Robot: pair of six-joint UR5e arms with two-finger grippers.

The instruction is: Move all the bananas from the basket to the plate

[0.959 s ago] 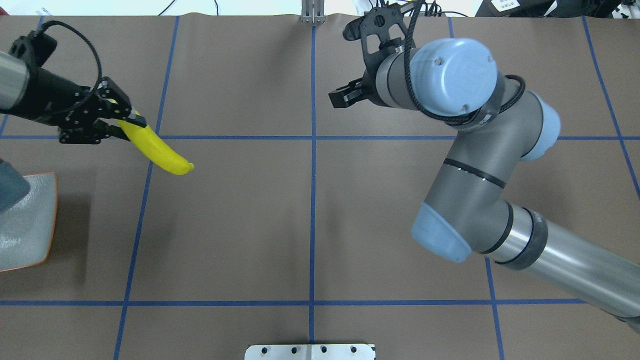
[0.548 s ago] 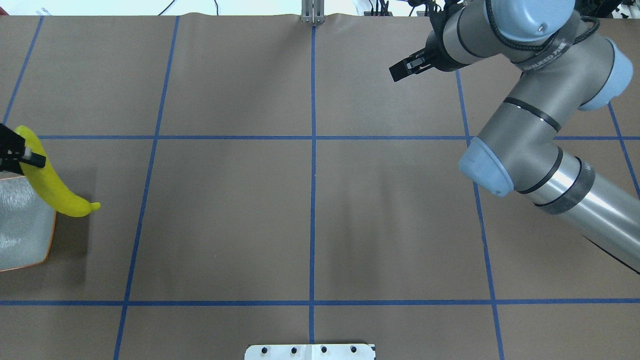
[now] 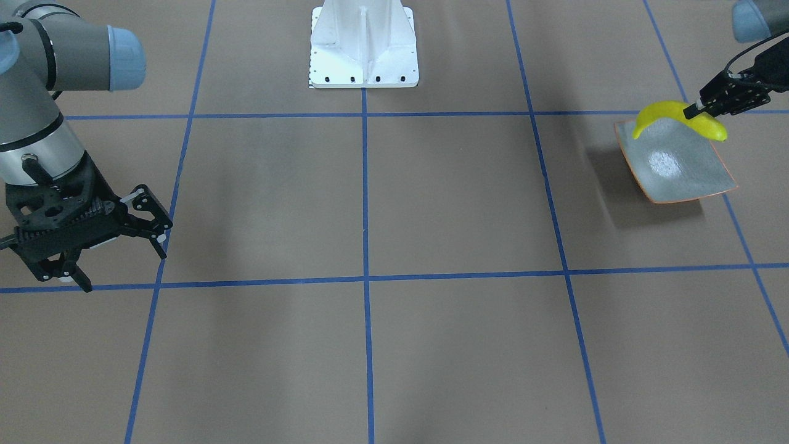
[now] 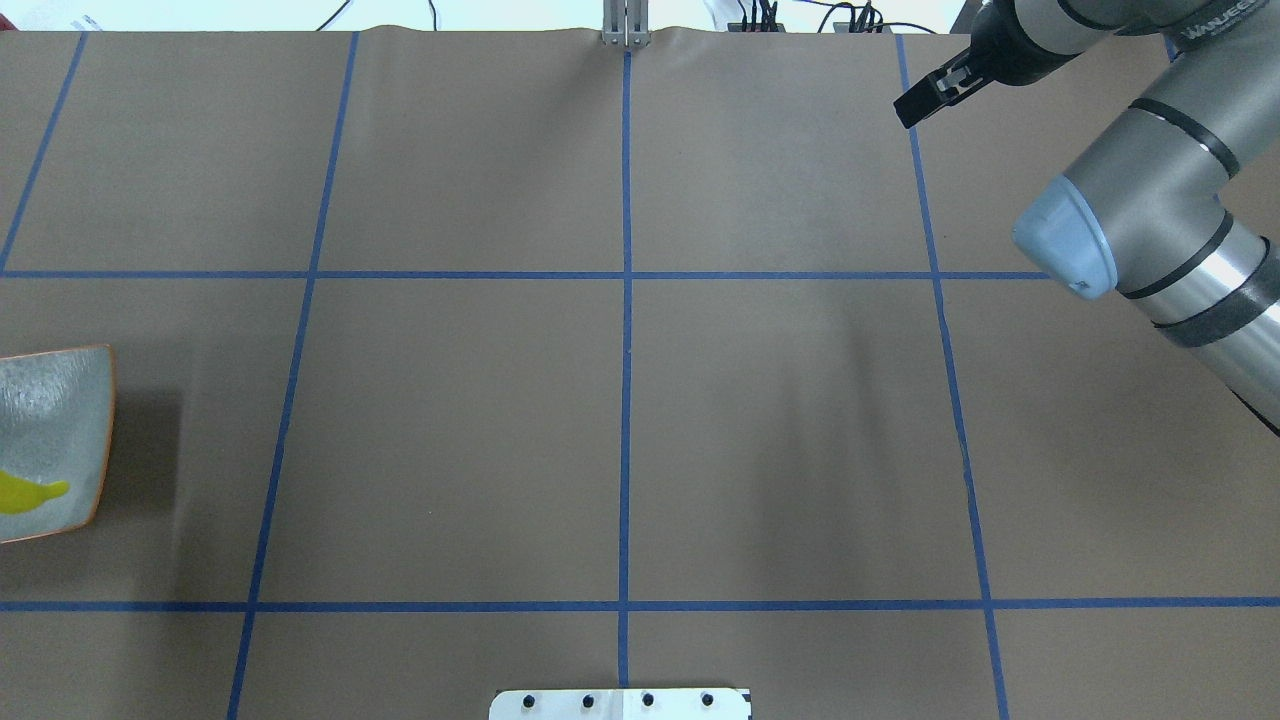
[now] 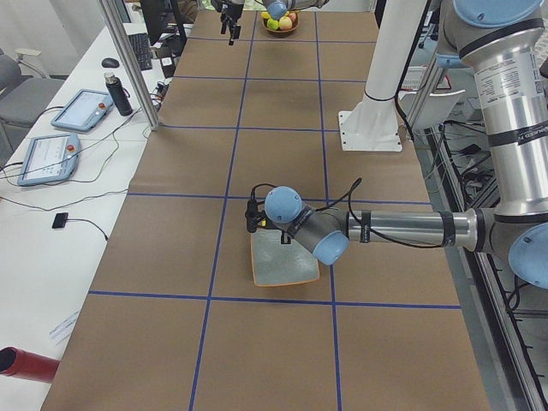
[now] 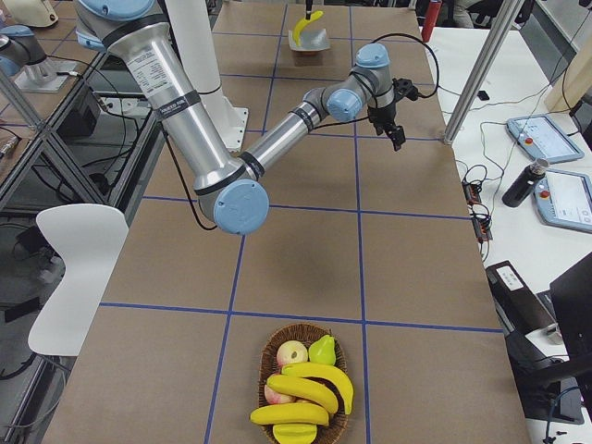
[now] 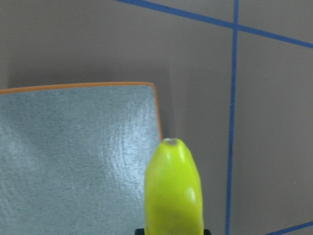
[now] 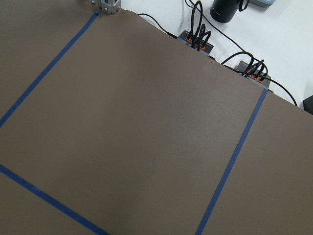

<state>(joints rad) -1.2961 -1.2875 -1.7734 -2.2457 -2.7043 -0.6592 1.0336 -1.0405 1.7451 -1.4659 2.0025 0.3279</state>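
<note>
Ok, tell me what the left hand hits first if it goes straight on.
The left hand points down at the plate; the banana it holds would likely touch there first, near the rim, though the gap is hard to judge.

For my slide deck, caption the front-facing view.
Left gripper holds a banana over the plate; right gripper hangs open and empty.

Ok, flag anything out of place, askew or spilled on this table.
Nothing stands out. The left gripper holds one banana over the plate, which lies flat and bare. The basket at the table's other end sits upright with its fruit all inside.
</note>
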